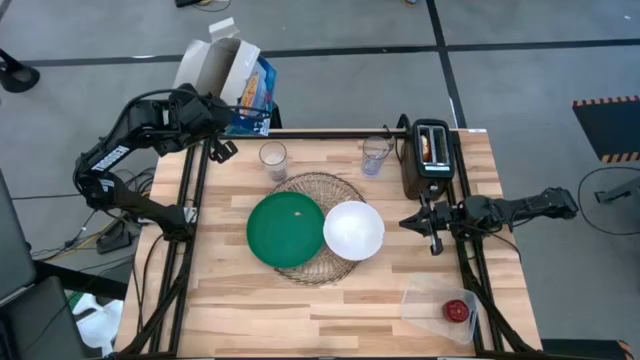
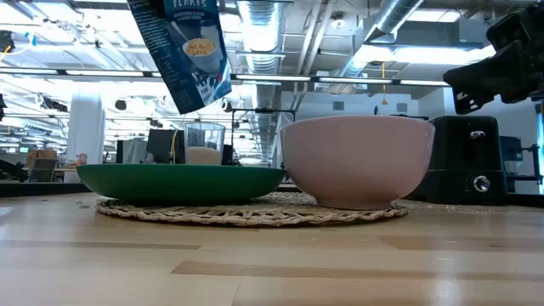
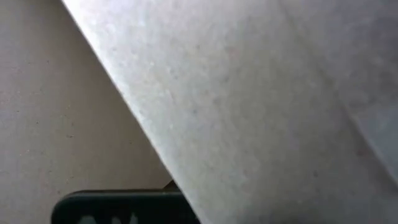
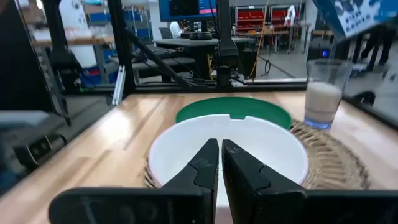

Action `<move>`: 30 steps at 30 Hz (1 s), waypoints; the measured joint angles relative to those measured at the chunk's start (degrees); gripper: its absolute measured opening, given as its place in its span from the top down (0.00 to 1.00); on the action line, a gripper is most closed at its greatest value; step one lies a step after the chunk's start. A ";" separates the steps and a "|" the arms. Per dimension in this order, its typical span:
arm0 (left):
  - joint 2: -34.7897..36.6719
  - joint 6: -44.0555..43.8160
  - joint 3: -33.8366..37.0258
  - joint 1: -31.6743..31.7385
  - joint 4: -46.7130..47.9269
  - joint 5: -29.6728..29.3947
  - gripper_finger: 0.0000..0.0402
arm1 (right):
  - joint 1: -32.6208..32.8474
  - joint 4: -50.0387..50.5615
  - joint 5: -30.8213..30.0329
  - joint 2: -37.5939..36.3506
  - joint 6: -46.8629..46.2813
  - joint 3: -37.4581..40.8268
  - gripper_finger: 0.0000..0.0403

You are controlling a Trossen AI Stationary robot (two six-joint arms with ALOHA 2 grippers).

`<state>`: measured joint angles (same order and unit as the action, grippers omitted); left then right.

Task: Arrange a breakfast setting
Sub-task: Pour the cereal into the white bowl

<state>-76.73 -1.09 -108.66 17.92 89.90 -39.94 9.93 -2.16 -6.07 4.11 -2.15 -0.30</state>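
Note:
My left gripper (image 1: 205, 108) holds an open blue-and-white cereal box (image 1: 228, 72) above the table's far left corner; the box also shows in the low view (image 2: 189, 51). The green plate (image 1: 286, 228) and the white bowl (image 1: 353, 230) stand side by side on the round wire mat (image 1: 318, 190). My right gripper (image 4: 221, 155) is shut and empty, level at the bowl's right side (image 1: 425, 222). A glass with white filling (image 1: 273, 158) and a clear glass (image 1: 376, 155) stand behind the mat. A red apple (image 1: 457, 310) lies in a clear tub (image 1: 430, 298). No spoon shows. My left gripper is shut on the cereal box, coming at it from the table's left. The grey cardboard wall (image 3: 249, 112) fills the wrist view and hides the fingers, so which part they have does not show. The box is lifted clear of the table and tilted (image 2: 195, 85).
The black toaster (image 1: 431, 158) stands at the far right edge with something pale in its slot (image 1: 428, 147). The tub sits at the near right corner. Bare wood lies along the near edge and at the table's left side.

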 joint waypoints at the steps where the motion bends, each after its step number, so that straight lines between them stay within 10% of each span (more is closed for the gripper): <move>1: 0.00 0.17 0.00 -0.52 -0.30 -0.02 1.00 | 0.01 -0.01 0.00 0.01 1.10 0.00 0.87; 30: 0.00 10.48 -0.07 -16.75 -14.87 1.37 1.00 | -0.69 -8.43 -0.11 -0.01 0.02 -1.14 0.87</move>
<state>-76.73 9.39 -108.73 1.17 75.03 -38.57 9.23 -10.59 -6.17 4.10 -2.13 -1.43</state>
